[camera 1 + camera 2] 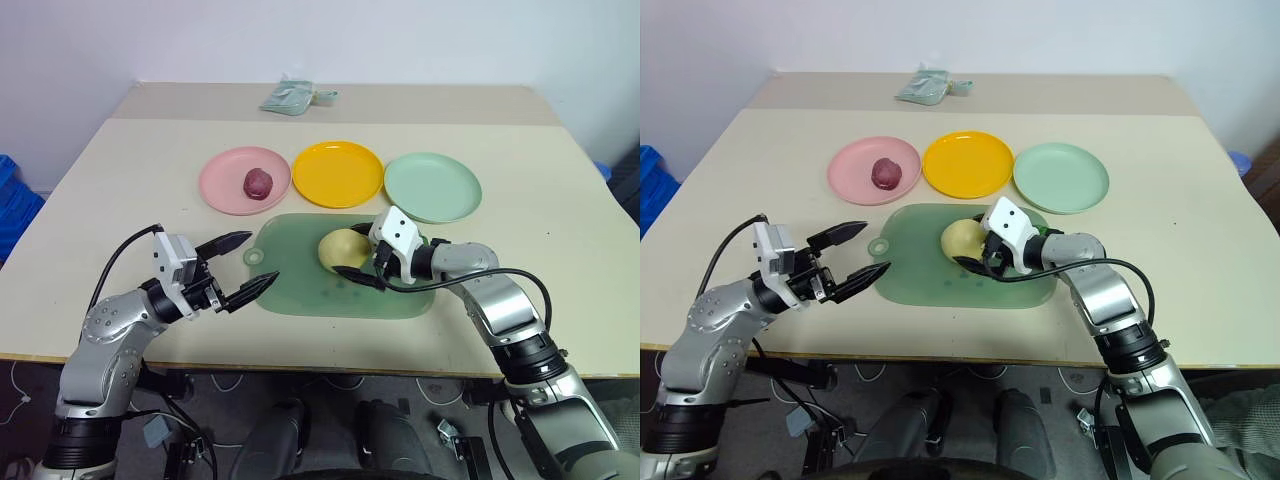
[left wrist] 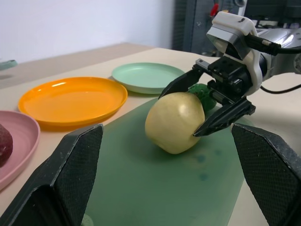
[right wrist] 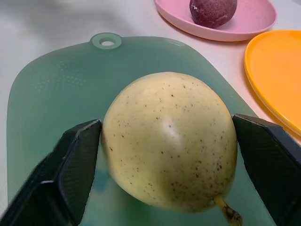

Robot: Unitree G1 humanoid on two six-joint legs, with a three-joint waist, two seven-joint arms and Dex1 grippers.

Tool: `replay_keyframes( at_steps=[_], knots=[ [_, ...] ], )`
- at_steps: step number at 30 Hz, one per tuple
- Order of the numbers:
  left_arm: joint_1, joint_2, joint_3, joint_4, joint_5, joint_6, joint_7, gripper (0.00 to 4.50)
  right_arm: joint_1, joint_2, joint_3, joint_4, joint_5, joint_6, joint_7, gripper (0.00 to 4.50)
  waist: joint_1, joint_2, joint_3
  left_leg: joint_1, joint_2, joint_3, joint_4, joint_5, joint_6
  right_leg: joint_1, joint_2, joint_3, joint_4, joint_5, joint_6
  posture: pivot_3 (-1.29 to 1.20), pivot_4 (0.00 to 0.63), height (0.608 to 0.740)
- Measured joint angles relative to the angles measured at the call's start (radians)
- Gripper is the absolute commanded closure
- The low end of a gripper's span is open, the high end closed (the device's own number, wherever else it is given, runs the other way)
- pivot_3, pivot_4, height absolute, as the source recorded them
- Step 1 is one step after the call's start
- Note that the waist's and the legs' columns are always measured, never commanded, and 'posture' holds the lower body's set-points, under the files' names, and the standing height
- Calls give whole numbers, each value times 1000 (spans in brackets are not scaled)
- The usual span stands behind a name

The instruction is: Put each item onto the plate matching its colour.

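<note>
1. My right pincer (image 1: 362, 262) has its two black, cross-hatched fingers (image 3: 70, 165) pressed one on each side of the pale yellow pear (image 3: 169, 141), which rests on the green tray (image 1: 300, 290); I have it gripped. The pear's skin is smooth, glossy and dotted with brown specks, and a short stem sticks out near its narrow end.
2. The tray is a translucent, matt green rounded rectangle with a small round hole in a tab on one edge.
3. My left pincer (image 1: 245, 263) hangs over the table (image 1: 120, 160) just beside the tray's left edge, jaws spread wide with nothing between them.
4. The dark red-purple round toy (image 1: 258, 182) sits on the pink plate (image 1: 222, 185); its surface looks dull and faintly mottled.
5. The yellow-orange plate (image 1: 338, 172) and the mint green plate (image 1: 432, 186) are shiny, shallow plastic discs, lined up with the pink one just behind the tray.
6. The bumpy dark green toy (image 2: 203, 92) lies on the tray just to the right of the pear, mostly covered by my right pincer and its white housing, so I cannot make out its full shape.
7. A small grey-green packet (image 1: 290, 98) lies crumpled at the table's far edge, well apart from the plates.
</note>
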Motion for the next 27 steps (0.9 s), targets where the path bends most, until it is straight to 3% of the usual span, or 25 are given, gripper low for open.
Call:
replay_keyframes(
  at_steps=[11,15,17,22,27],
  knots=[
    [0,0,0,-3,0,0,27,0,-14,9,-48,2,50,60,-11,1121,0,1,1,0,0,0,0,0,0,0,0,0,0,0,0,0,150,740],
    [-2,-9,0,-3,-2,0,43,0,-170,52,-143,111,98,74,-59,1121,-7,4,3,0,0,0,0,0,0,-1,0,0,0,0,0,0,150,740],
    [-3,-15,0,-6,-2,1,52,0,-267,61,-177,208,89,38,-97,1121,-9,4,3,0,0,0,-1,0,0,-1,0,0,0,1,0,0,150,740],
    [-1,-34,0,-29,-3,1,80,0,-536,132,-199,688,22,-173,-177,1121,-28,4,3,0,0,1,-6,2,1,-3,0,0,-1,2,2,0,150,740],
    [13,-41,6,-42,-3,-3,105,0,-669,193,-209,1083,-28,-370,-245,1121,-39,4,3,0,0,1,-15,8,-7,-8,0,1,-1,1,0,0,150,740]
  ],
)
